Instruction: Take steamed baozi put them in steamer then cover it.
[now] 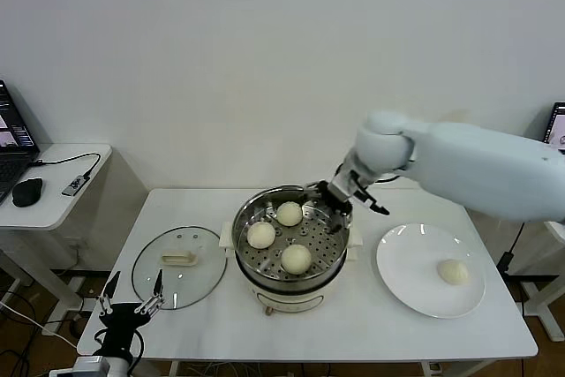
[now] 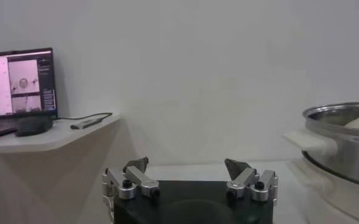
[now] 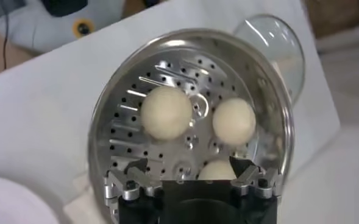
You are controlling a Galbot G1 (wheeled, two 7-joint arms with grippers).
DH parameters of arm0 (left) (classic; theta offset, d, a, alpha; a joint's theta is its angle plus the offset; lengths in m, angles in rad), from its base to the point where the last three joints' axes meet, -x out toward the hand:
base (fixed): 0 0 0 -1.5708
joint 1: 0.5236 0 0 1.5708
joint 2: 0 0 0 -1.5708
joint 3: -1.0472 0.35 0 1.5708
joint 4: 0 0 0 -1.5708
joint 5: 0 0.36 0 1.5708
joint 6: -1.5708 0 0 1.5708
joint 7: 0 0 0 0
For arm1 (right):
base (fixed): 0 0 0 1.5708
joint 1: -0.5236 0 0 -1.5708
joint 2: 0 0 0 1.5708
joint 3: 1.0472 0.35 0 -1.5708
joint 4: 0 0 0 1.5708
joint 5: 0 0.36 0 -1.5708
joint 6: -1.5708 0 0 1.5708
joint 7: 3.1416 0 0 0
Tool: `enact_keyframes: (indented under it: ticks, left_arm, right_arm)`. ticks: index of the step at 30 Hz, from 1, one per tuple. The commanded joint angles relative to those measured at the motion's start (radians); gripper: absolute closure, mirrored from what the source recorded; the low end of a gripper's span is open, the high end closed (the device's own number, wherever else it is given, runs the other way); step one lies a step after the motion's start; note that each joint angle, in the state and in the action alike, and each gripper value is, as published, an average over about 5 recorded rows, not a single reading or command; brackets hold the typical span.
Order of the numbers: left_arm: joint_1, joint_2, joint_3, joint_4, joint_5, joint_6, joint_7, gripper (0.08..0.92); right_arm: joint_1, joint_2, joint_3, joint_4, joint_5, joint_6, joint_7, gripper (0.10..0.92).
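Observation:
The steel steamer (image 1: 243, 258) stands mid-table on its white pot base. Three cream-white baozi lie in it (image 1: 290, 214) (image 1: 260, 235) (image 1: 296, 259). A fourth baozi (image 1: 453, 272) lies on the white plate (image 1: 415, 262) to the right. The glass cover (image 1: 163, 284) with its cream handle lies flat on the table left of the steamer. My right gripper (image 1: 327, 205) hovers over the steamer's far right side, open and empty. In the right wrist view it (image 3: 187, 164) is above a baozi (image 3: 214, 170), with two more (image 3: 166, 112) (image 3: 234, 120) beyond. My left gripper (image 1: 134, 289) is parked open at the table's front left.
A side table on the left holds a laptop (image 1: 13, 152), a mouse (image 1: 26, 192) and a cable. The left wrist view shows the steamer's side (image 2: 344, 140) to the right of the left gripper (image 2: 188, 164). The white wall is behind the table.

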Motion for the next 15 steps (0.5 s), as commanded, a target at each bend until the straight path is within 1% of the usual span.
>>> enact_keyframes:
  ticks: [1, 5, 9, 13, 15]
  left_arm:
    - [-0.009, 0.012, 0.013, 0.006, -0.002, 0.001, 0.001, 0.177]
    - [-0.016, 0.021, 0.022, 0.017, -0.005, 0.000, 0.001, 0.177]
    - [-0.022, 0.028, 0.029, 0.022, -0.005, -0.001, 0.002, 0.177]
    - [-0.023, 0.031, 0.033, 0.024, -0.004, -0.001, 0.002, 0.177]
    - [-0.021, 0.032, 0.033, 0.024, -0.003, -0.001, 0.002, 0.177]
  right_arm:
    - [-0.079, -0.315, 0.121, 0.082, 0.090, -0.402, 0.011, 0.203]
    - [-0.216, -0.426, 0.226, 0.091, 0.012, -0.365, -0.008, 0.203]
    - [-0.455, -0.515, 0.433, 0.059, -0.106, -0.251, -0.059, 0.203]
    - [-0.747, -0.561, 0.694, 0.011, -0.207, -0.155, -0.096, 0.203]
    - [-0.843, -0.565, 0.775, -0.012, -0.240, -0.124, -0.100, 0.203]
